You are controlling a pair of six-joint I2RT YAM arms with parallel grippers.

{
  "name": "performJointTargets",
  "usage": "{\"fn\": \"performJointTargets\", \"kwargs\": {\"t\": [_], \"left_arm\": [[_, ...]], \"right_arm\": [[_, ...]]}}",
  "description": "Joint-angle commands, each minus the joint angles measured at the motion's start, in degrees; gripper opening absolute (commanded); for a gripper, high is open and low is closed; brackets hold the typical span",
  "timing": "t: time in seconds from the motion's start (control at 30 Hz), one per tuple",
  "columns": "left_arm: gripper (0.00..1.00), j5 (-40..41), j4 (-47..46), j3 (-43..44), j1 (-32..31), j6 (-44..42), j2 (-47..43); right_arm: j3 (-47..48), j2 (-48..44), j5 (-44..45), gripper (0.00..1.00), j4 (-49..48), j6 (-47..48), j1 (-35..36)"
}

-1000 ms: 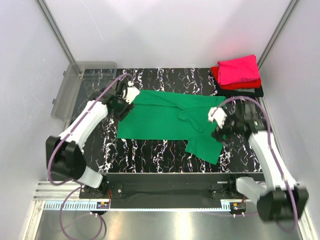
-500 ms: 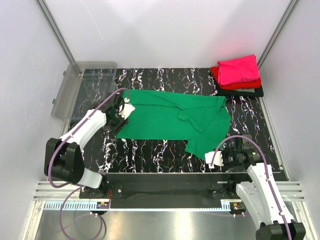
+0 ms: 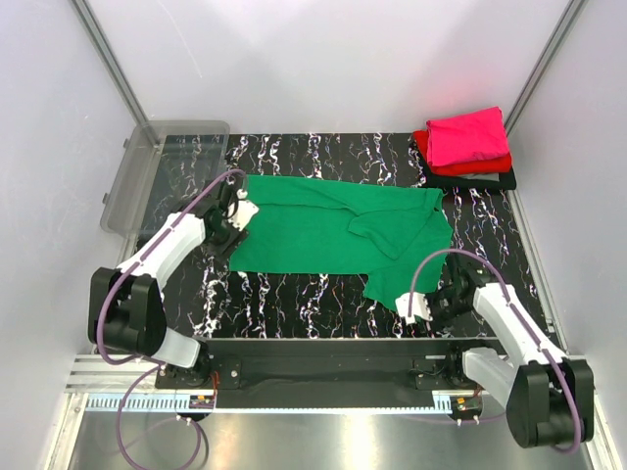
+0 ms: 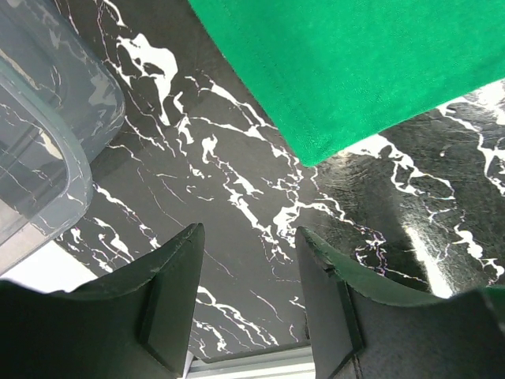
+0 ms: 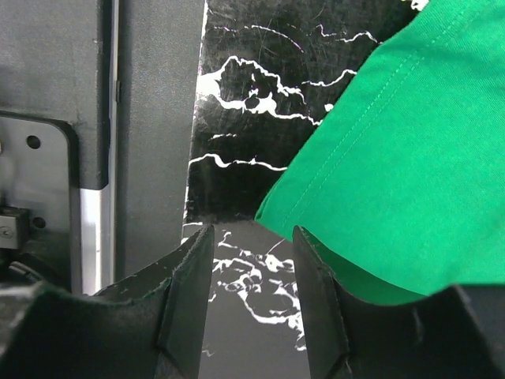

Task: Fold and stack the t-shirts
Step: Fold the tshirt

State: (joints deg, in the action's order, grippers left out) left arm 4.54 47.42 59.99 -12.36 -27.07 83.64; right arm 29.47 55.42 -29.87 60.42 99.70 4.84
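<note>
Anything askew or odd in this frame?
The green t-shirt lies unfolded and crooked, its right side bunched over itself with a flap trailing toward the near edge. The folded stack at far right looks tidy.

The left arm (image 3: 167, 245) stretches from its base up to the left edge of the green shirt (image 3: 323, 230), elbow bent. The left gripper (image 3: 238, 209) sits at that edge, near the shirt's near left corner. In the left wrist view its fingers (image 4: 173, 292) stand well apart with nothing between them, the shirt's corner just ahead of the tips.

The right arm (image 3: 509, 318) is folded low, its forearm pointing left at the shirt's near right corner. The right gripper (image 3: 416, 305) lies just beside that corner, jaws parted. The right wrist view shows the corner just beyond the gap between the tips.
</note>
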Motion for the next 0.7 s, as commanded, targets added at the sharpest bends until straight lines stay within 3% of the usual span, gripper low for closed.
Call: {"fn": "performJointTargets", "kwargs": {"t": [0.0,0.3,0.33,0.47,0.57,0.67], "left_arm": [[0.54,0.7,-1.9,1.4,0.6,0.0,0.6],[0.54,0.6,-2.2,1.6,0.9,-0.3,2.1],[0.55,0.5,-2.2,1.8,1.0,-0.4,2.2],[0.54,0.6,-2.4,2.3,1.0,-0.7,3.5],[0.53,0.7,-2.6,2.4,1.2,-1.9,4.0],[0.52,0.1,-3.2,1.5,1.5,-4.6,3.4]], "right_arm": [[1.8,1.7,-0.5,0.51,-3.0,0.9,1.4],[1.0,7.0,0.7,0.48,-7.3,-1.0,4.2],[0.9,7.9,1.4,0.44,-7.9,-1.3,5.0],[1.1,10.5,4.4,0.10,-8.7,-2.4,6.1],[3.4,10.9,7.1,0.01,-7.8,-4.8,6.2],[6.1,8.7,7.6,0.00,-5.1,-7.2,6.2]]}}
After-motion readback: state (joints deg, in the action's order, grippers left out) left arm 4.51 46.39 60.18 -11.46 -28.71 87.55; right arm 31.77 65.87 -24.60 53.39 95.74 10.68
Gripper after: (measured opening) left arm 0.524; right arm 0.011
